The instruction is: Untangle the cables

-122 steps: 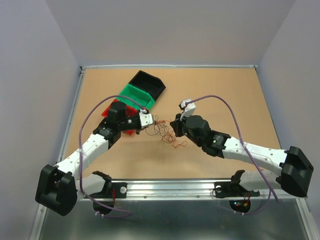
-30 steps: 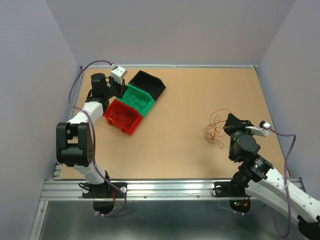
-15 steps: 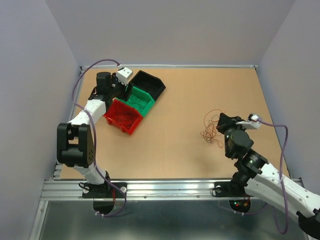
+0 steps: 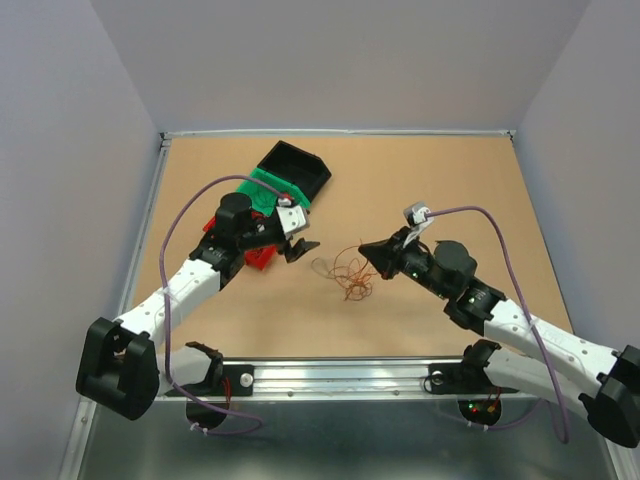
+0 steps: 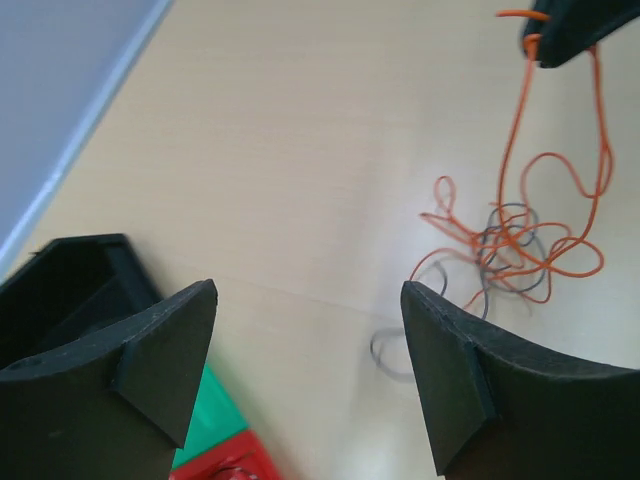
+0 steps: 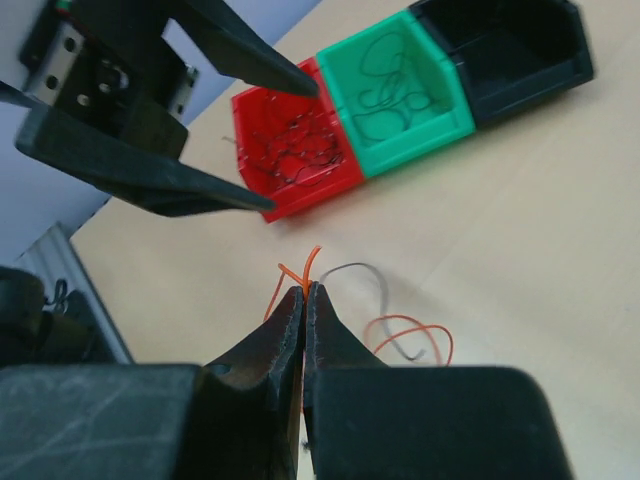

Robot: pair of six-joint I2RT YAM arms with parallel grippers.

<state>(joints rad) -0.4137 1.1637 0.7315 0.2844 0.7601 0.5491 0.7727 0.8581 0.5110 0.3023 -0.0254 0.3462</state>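
Observation:
The cables [image 4: 351, 279] lie as a small curly tangle of orange and grey wires at the table's middle. My right gripper [image 4: 366, 248] is shut on an orange cable [image 6: 312, 262], whose end sticks up past the fingertips while the loops hang down to the tangle [image 5: 520, 240]. A grey cable [image 6: 365, 270] curls just beyond the tip. My left gripper [image 4: 300, 246] stands open to the left of the tangle, nothing between its fingers [image 5: 165, 345]. In the left wrist view the right gripper's tip [image 5: 570, 30] shows at the top right.
A red bin [image 6: 290, 160], a green bin [image 6: 395, 90] and a black bin [image 6: 510, 50] stand in a row at the back left; red and green hold sorted wires. In the top view my left arm covers part of the red bin [image 4: 258, 259].
My left arm has swung from the bins to the table's middle and its gripper has opened. My right arm has carried the tangle from the right side to the centre.

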